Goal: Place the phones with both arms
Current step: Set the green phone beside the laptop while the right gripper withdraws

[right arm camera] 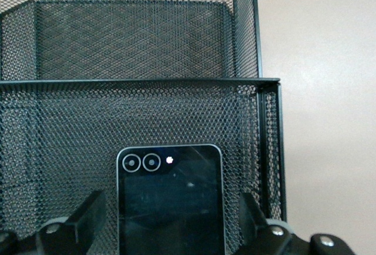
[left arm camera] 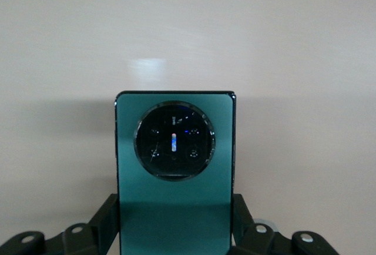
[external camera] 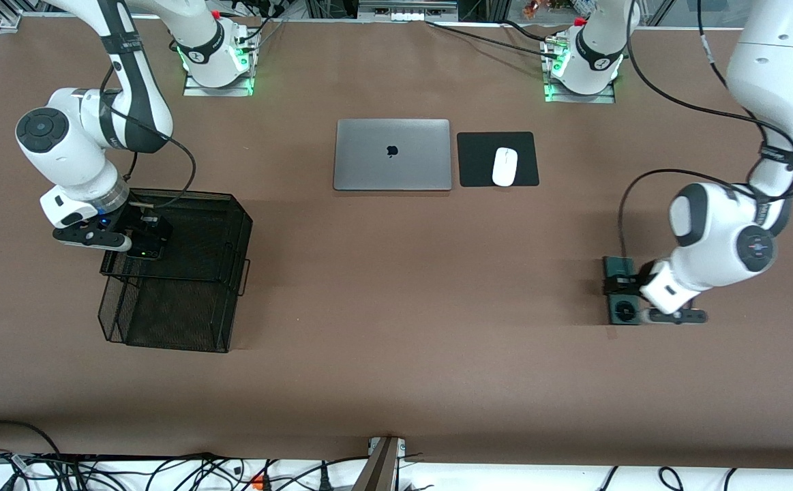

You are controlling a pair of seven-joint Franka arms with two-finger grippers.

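Left hand (external camera: 622, 286) around green phone (external camera: 621, 310)

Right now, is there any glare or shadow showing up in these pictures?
Left wrist view: a pale patch of glare lies on the table above the green phone, and a soft shadow flanks it. Right wrist view: a small bright glint on the black phone. Front view: even light, green glow at both arm bases.
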